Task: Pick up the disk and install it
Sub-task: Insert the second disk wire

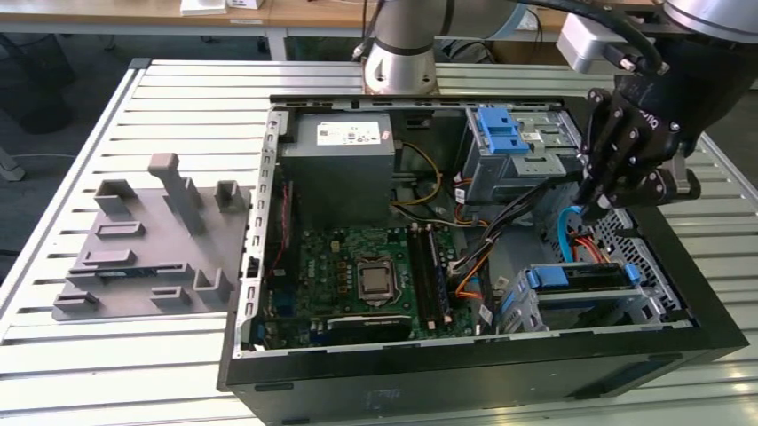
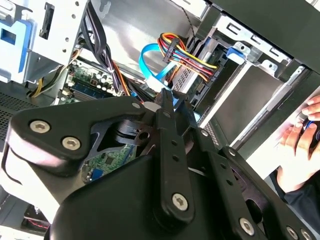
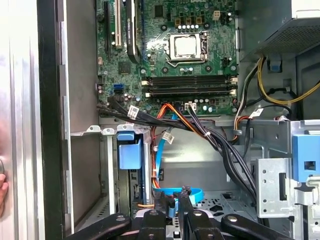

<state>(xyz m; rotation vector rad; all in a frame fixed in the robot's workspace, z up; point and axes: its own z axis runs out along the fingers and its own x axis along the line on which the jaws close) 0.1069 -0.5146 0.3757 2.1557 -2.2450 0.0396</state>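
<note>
One dark rectangular hard drive with blue plastic side rails, the disk (image 1: 577, 278), sits flat in the grey metal drive cage (image 1: 640, 311) at the near corner of the open black computer case (image 1: 474, 373), on the exterior view's right; the case lies on the slatted metal tabletop (image 1: 177, 98). The black multi-link gripper (image 1: 578, 211) hangs just above and behind that cage, not on the disk. Its fingers look drawn together, with a flat blue data cable (image 3: 192, 192) right at the tips; cannot tell whether the cable is actually pinched. Handling, as a judgement: the disk is stiff, dense and fairly heavy for its size, with smooth metal faces that could slip, and shock-sensitive, so no dropping or knocking. Best hold is across the two long edges on the blue rails, clear of the label face and the connector end; the cage walls leave little room for fingers. Only the exterior view gives the whole layout: the grey power supply box (image 1: 343, 146), green motherboard (image 1: 355, 275), and a grey 3D-printed fixture plate (image 1: 142, 240) right beside the case. The first wrist view looks along the case floor, with the cable bundle (image 3: 210, 135) crossing near the gripper (image 3: 172, 200). The second wrist view has the gripper (image 2: 167, 97) close up, coloured power wires (image 2: 190, 57) plugged in beyond it, and a person's hand (image 2: 300, 135) outside the case wall.
</note>
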